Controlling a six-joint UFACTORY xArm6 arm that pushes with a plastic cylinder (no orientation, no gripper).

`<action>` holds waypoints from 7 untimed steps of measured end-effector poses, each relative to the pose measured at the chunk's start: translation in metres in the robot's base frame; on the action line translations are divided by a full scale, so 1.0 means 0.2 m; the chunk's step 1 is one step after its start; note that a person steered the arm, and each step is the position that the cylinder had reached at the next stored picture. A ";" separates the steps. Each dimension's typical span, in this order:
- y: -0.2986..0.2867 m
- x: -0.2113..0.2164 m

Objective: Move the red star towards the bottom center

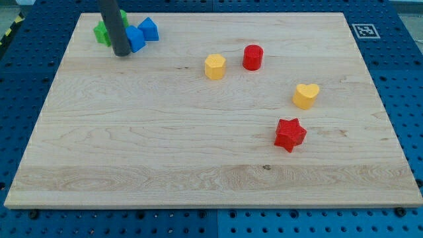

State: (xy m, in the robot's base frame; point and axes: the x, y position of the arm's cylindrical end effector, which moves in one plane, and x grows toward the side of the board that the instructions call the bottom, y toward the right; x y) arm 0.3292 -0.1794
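The red star (290,134) lies on the wooden board (165,152), right of centre and toward the view's bottom. My tip (122,53) stands far away at the view's top left, touching or right beside a blue block (134,38). Another blue block (149,29) lies just to its right and a green block (104,32) sits partly hidden behind the rod.
A yellow hexagon-like block (215,67) and a red cylinder (252,57) lie near the top centre. A yellow heart (306,95) lies above and right of the red star. A printed marker (363,30) sits off the board's top right corner.
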 end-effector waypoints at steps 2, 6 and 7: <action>0.50 0.34; 0.88 0.49; 1.01 0.56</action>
State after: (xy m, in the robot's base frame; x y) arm 0.4419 0.0227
